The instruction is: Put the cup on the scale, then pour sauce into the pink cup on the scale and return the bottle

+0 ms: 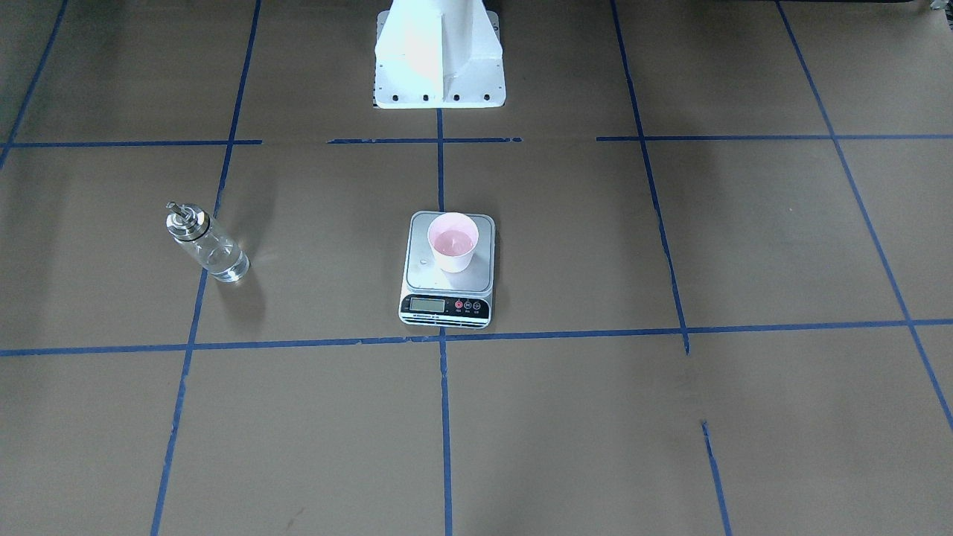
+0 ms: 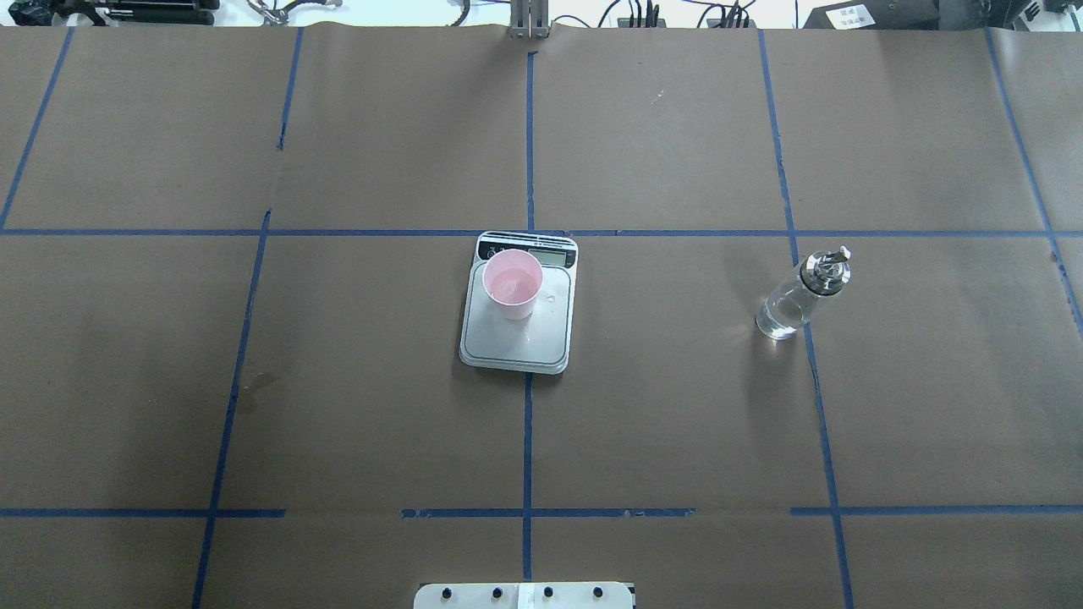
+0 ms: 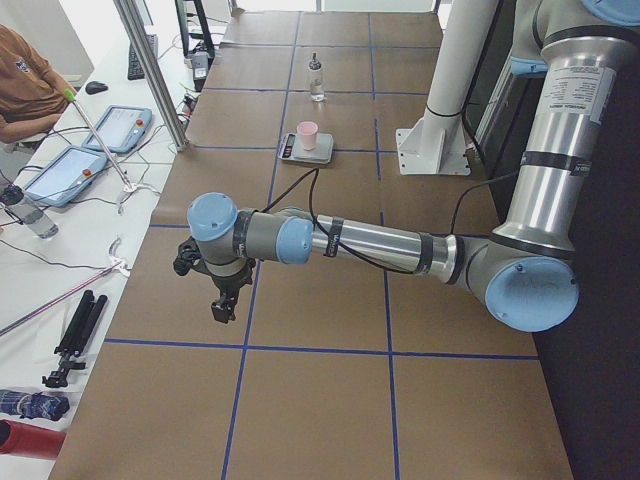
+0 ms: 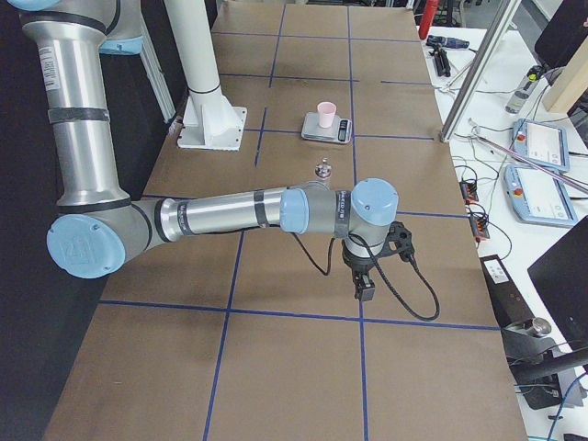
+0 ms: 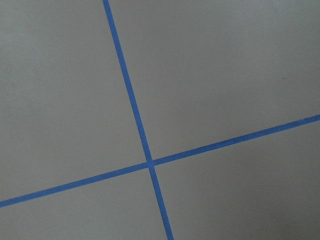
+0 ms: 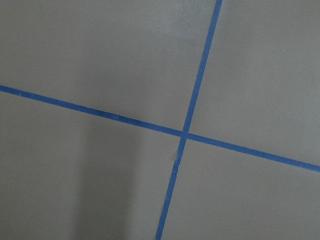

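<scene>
The pale pink cup [image 1: 453, 242] [image 2: 512, 283] stands upright on the silver-grey scale [image 1: 426, 279] [image 2: 541, 342] at the table's middle, with liquid showing inside it. The clear glass bottle [image 1: 205, 242] [image 2: 799, 294] stands upright by itself on the robot's right side, its metal spout on top and clear sauce in its lower part. Neither gripper is near them. In the exterior left view my left gripper [image 3: 222, 305] hangs over the table's near end; in the exterior right view my right gripper [image 4: 365, 287] does the same. Both are open.
The robot's white base [image 1: 438, 52] sits at the table's edge behind the scale. Small droplets [image 2: 550, 298] lie on the scale's platform. Blue tape lines grid the brown table [image 2: 338, 381]. A side bench with tablets [image 3: 125, 128] and a seated person [image 3: 25, 85] flanks it.
</scene>
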